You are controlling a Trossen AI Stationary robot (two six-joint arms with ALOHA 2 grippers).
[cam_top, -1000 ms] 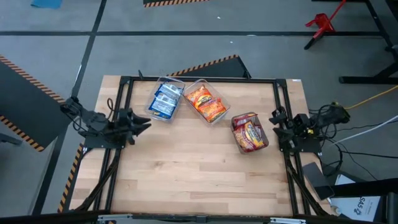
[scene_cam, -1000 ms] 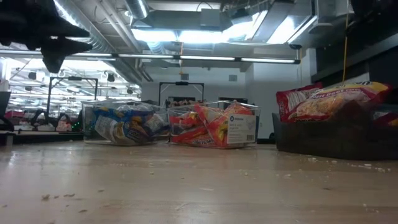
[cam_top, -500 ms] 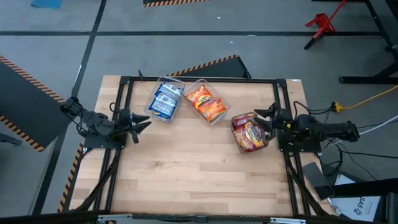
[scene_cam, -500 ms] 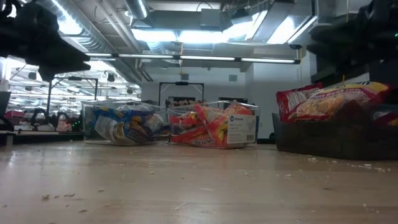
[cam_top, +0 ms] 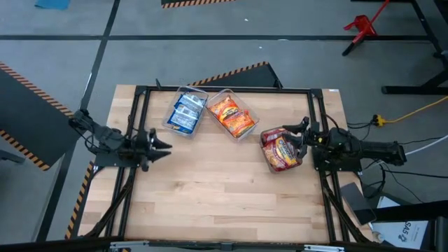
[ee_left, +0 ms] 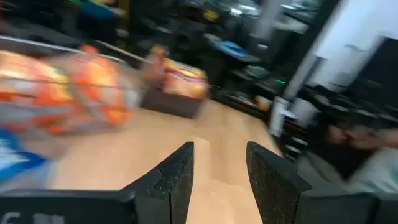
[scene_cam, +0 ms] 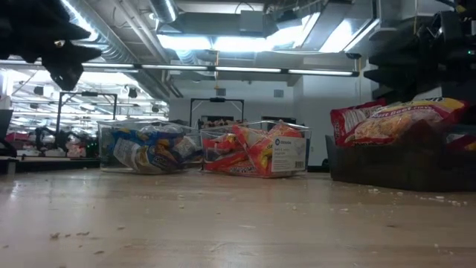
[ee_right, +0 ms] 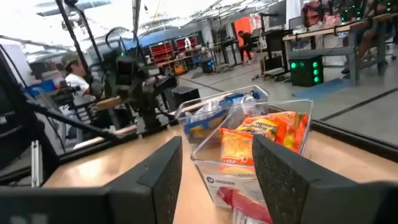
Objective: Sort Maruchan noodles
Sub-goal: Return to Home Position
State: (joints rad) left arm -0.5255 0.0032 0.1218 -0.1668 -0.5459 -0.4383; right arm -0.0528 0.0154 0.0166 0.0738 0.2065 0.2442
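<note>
The noodle packets lie sorted by colour in three bins. Blue-and-white packets fill a clear bin near the far edge. Orange ones fill the clear bin beside it. Red-brown ones are heaped in a dark bin at the table's right. My left gripper hangs open above the table's left side, clear of everything. My right gripper is open and hovers at the right rim of the dark bin, above the red-brown packets. Both wrist views show spread fingers with nothing between them.
Bare wood spans the middle and near part of the table. A black frame runs along the far and side edges. Crumbs dot the surface in the low view. A person sits in the room beyond the table.
The right arm has unfolded from the table's right edge and reached left, bringing its gripper to the dark bin of red-brown packets. The left gripper has swung a little toward the near edge. The packets and bins have stayed put.
</note>
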